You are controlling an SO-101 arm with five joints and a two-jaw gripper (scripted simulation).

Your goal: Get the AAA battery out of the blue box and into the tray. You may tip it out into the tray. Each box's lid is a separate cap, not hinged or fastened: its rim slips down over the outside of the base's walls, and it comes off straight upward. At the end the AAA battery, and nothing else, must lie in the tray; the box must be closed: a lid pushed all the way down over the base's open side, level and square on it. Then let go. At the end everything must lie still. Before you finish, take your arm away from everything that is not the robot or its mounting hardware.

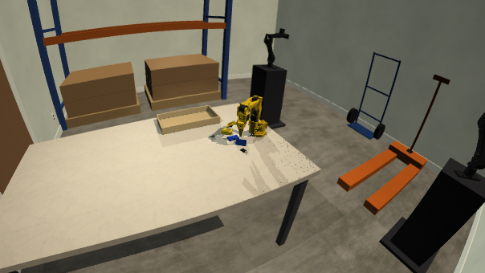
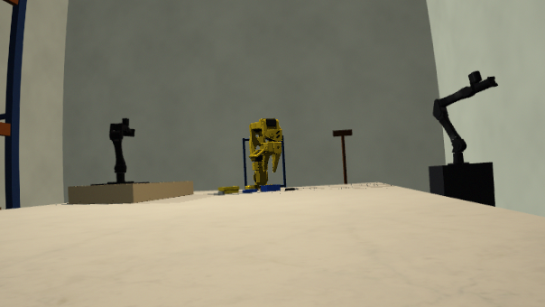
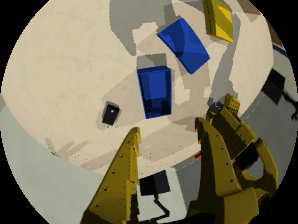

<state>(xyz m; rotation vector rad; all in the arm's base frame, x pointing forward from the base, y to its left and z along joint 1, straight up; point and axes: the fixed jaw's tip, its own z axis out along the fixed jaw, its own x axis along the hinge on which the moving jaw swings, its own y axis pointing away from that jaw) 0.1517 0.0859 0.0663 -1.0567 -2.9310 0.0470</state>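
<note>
A blue box base point(image 1: 241, 142) point(image 2: 271, 188) point(image 3: 155, 92) stands open side up on the table. Its inside is partly dark; a small light spot shows there, but I cannot make out the AAA battery for sure. A flatter blue piece, seemingly the lid point(image 1: 232, 137) point(image 3: 184, 46), lies beside it, turned at an angle; which side of it is up is unclear. My gripper point(image 3: 168, 125) is partly open and empty, above the table near the base's near end. The tray point(image 1: 193, 125) point(image 2: 162, 192) is light wood; no object shows in it in the top view.
A yellow box or lid point(image 1: 226, 131) point(image 2: 228, 190) point(image 3: 219, 21) lies past the blue lid. A small black object point(image 1: 243, 150) point(image 2: 290, 189) point(image 3: 110, 114) lies on the table point(image 1: 120, 181) on the other side of the blue base. The tray's walls stand up from the table.
</note>
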